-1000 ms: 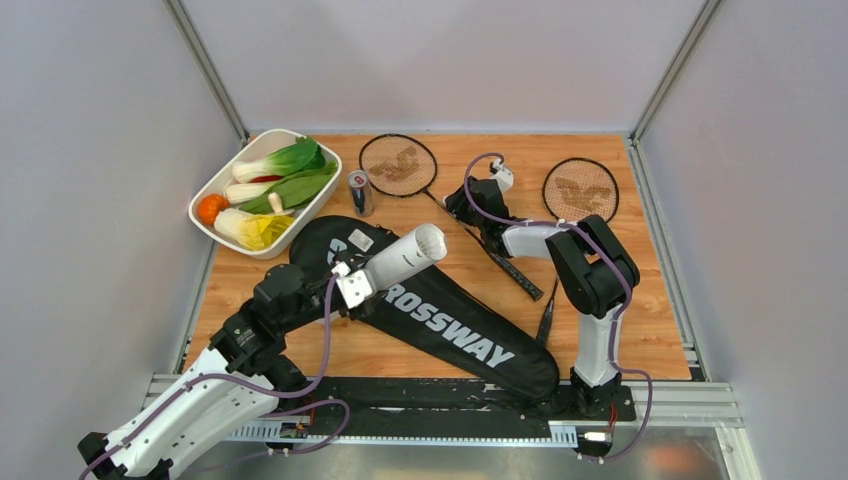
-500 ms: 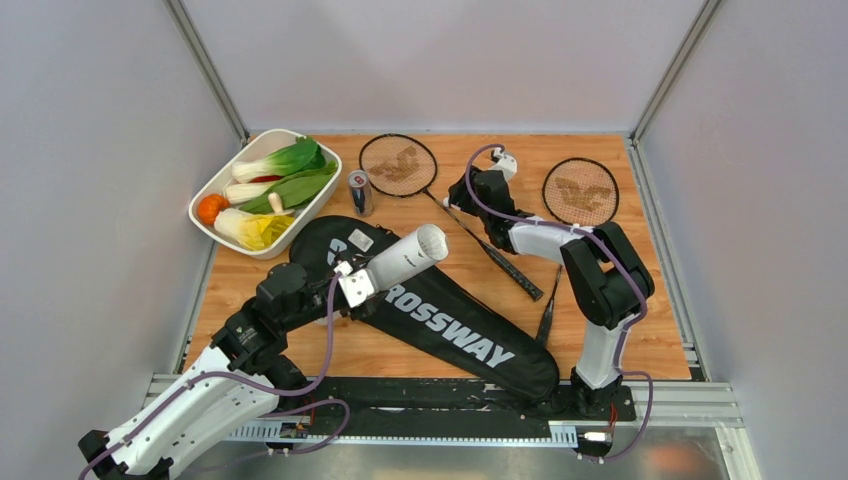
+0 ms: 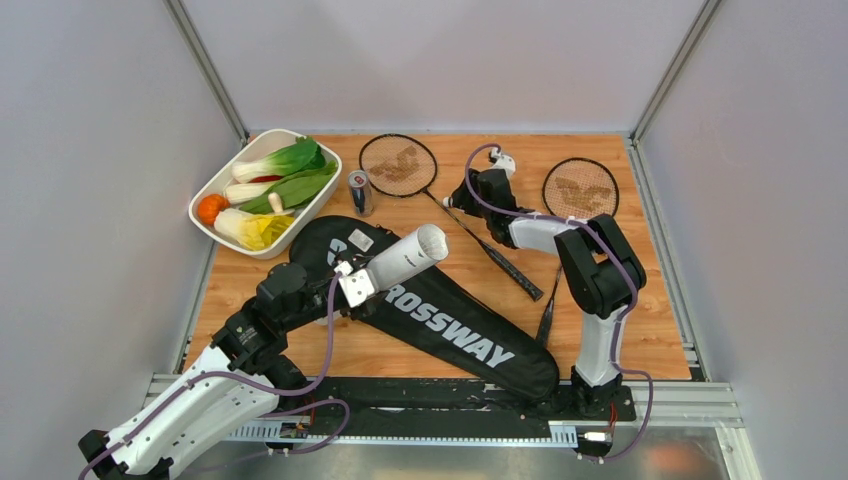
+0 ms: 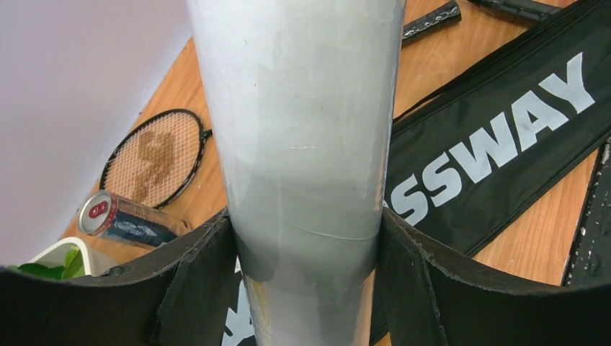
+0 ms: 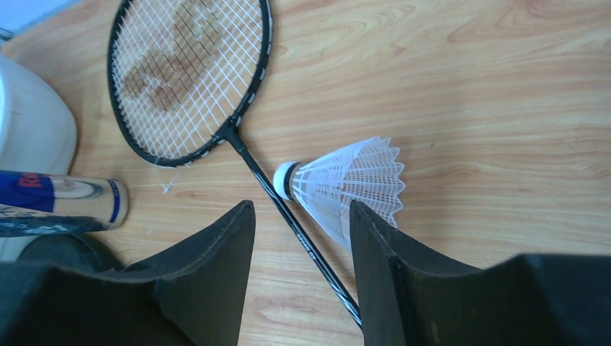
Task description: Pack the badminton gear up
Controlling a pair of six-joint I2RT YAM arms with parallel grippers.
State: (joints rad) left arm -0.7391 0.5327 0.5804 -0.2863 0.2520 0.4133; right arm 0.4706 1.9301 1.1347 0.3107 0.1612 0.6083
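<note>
My left gripper (image 3: 350,285) is shut on the white tube (image 3: 405,256), holding it tilted above the black CROSSWAY bag (image 3: 450,320). In the left wrist view the tube (image 4: 302,144) fills the space between both pads (image 4: 209,267). My right gripper (image 3: 460,198) is open, low over the shaft of the left racket (image 3: 398,165). In the right wrist view a white shuttlecock (image 5: 346,184) lies on the table against the shaft, beside the right finger (image 5: 382,252); the racket head (image 5: 189,72) is ahead. The second racket (image 3: 580,190) lies at the back right. No other shuttlecocks show.
A blue-silver can (image 3: 359,190) stands between the bag and the left racket; it also shows in the right wrist view (image 5: 58,205). A white tray (image 3: 232,165) of vegetables sits at the back left. Grey walls enclose the wooden table.
My right gripper has moved a little toward the back, and the right arm's elbow has shifted. The left arm with the tube has stayed still.
</note>
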